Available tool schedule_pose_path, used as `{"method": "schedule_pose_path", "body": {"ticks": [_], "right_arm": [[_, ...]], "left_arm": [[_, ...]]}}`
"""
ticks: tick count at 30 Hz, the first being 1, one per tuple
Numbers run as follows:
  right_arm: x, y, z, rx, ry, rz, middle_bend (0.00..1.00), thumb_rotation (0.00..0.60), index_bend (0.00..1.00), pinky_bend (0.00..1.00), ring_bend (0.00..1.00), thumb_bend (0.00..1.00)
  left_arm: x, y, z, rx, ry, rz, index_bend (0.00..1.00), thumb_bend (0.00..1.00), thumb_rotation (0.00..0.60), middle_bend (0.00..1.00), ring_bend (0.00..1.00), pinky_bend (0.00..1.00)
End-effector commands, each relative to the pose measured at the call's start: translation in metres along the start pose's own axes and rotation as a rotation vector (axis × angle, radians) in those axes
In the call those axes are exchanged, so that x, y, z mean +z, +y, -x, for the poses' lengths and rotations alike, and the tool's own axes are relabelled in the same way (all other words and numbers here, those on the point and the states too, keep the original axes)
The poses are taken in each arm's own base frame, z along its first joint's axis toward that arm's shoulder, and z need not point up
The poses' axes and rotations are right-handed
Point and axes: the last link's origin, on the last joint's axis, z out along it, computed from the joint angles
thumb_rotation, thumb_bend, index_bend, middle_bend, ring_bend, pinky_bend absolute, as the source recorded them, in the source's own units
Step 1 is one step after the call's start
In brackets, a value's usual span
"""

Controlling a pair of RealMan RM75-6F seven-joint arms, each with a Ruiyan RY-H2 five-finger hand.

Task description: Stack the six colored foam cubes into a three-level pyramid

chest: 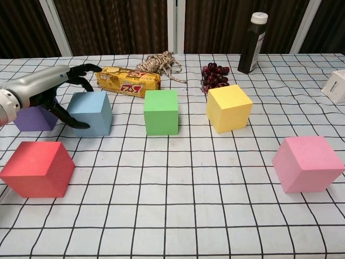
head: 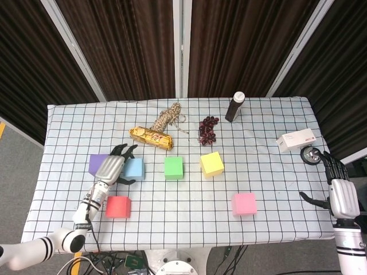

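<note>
foam cubes: six are on the checked tablecloth [head: 275, 123], one of each colour, all resting flat and none stacked. back row, from my left: purple cube [head: 96, 162], blue cube [head: 135, 168], green cube [head: 173, 167], yellow cube [head: 212, 163]. front row: red cube [head: 118, 206] at my near left, pink cube [head: 244, 203] at my near right, well apart from each other. the purple and blue cubes sit near each other; the green and yellow cubes each stand apart from their neighbours.

my left hand [head: 112, 168] is at the blue cube. its fingers [chest: 86, 68] are spread over the cube's top left edge and the thumb lies against the cube's left front side. in the chest view the cube sits flat on the cloth; i cannot tell whether the hand grips it or only touches it. the hand partly hides the purple cube in the chest view.

my right hand [head: 334, 186] is at the right edge of the table, fingers apart, holding nothing, well apart from every cube.

other items, one of each, along the back: yellow biscuit packet [head: 150, 136], bundle of twine [head: 167, 118], bunch of dark grapes [head: 208, 129], dark bottle with a white cap [head: 234, 106] standing upright. one white box [head: 296, 140] lies near the right edge, with a small round black object [head: 312, 154] just beside it.
</note>
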Motion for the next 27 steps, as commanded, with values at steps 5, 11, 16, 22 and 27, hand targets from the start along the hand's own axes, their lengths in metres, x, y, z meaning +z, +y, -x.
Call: {"method": "schedule_pose_path", "body": {"ticks": [5,11,16,22,27], "right_arm": [[0.001,0.000,0.001,0.000,-0.002,-0.001,0.00,0.600,0.00,0.00,0.00,0.01],[0.001,-0.002,0.000,0.000,-0.001,-0.005,0.00,0.600,0.00,0.00,0.00,0.01],[0.001,-0.002,0.000,-0.002,-0.003,-0.004,0.00,0.600,0.00,0.00,0.00,0.01],[0.003,0.000,0.001,-0.002,-0.009,0.007,0.00,0.600,0.00,0.00,0.00,0.01],[0.002,0.002,0.001,0.001,-0.008,0.017,0.00,0.600,0.00,0.00,0.00,0.01]], "left_arm": [[0.003,0.006,0.002,-0.002,0.027,0.019,0.08,0.05,0.600,0.42,0.05,0.04],[0.006,0.015,-0.001,-0.005,0.035,0.051,0.08,0.06,0.600,0.44,0.06,0.04],[0.011,0.023,-0.001,-0.011,0.019,0.079,0.08,0.06,0.600,0.44,0.06,0.04],[0.020,0.036,0.005,-0.026,-0.010,0.108,0.08,0.06,0.600,0.44,0.06,0.04],[0.028,0.042,0.012,-0.052,-0.028,0.101,0.08,0.06,0.600,0.44,0.06,0.04]]}}
